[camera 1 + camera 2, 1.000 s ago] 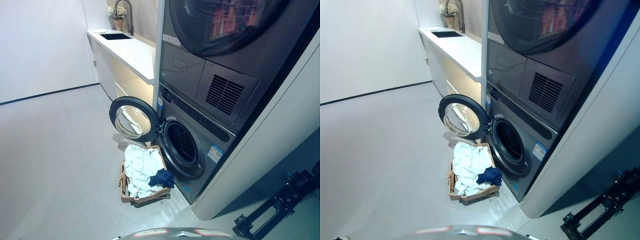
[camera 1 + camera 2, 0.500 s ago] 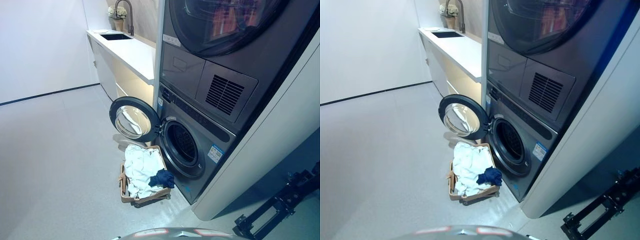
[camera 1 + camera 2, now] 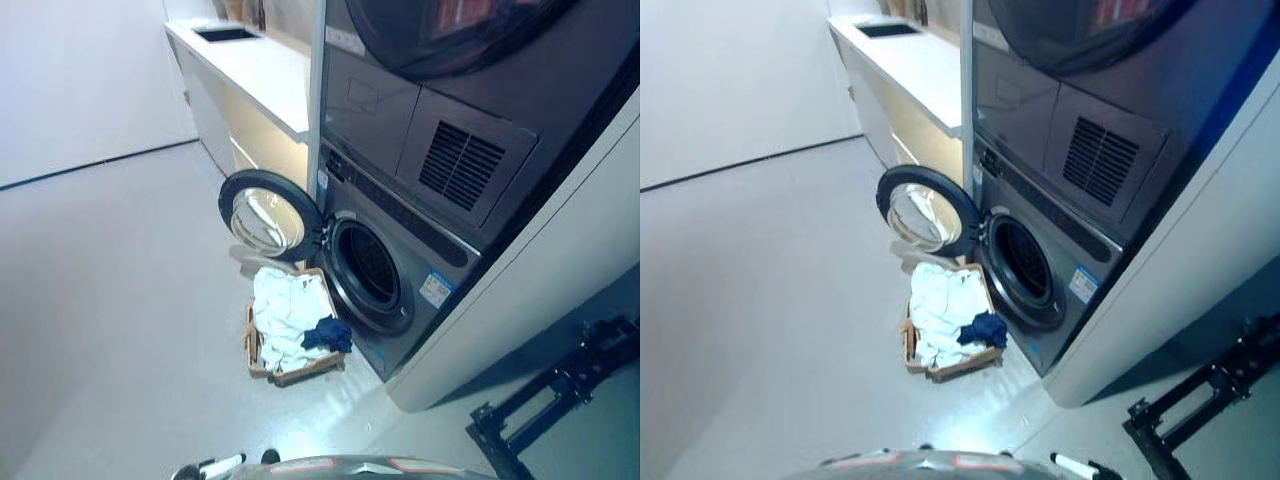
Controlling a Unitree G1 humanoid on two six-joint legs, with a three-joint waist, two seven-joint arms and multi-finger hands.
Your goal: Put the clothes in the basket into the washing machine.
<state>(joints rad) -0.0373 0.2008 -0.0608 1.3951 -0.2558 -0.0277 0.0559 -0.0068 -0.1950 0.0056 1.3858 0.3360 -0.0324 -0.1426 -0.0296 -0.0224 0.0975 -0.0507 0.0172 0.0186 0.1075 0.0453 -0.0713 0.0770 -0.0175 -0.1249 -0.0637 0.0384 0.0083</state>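
A brown woven basket [image 3: 293, 375] stands on the floor in front of the washing machine [image 3: 400, 250]. White clothes [image 3: 283, 318] fill it, and a dark blue garment [image 3: 328, 335] lies at its near right corner. The machine's round door [image 3: 265, 215] is swung open to the left and the drum opening [image 3: 368, 278] is dark. A little of my left hand [image 3: 212, 466] shows at the bottom edge, and a little of my right hand [image 3: 1073, 465] at the bottom edge of the right eye view. Both are far from the basket.
A dryer [image 3: 450, 60] is stacked on the washing machine. A white counter with a sink [image 3: 262, 72] runs along the wall at the back. A white side panel [image 3: 545, 270] flanks the machines, and a black stand [image 3: 560, 392] lies on the floor at the right.
The camera has tilted down and the whole picture has shifted. Parts of both hands have come into view at the bottom edge. Basket, clothes and door have not moved.
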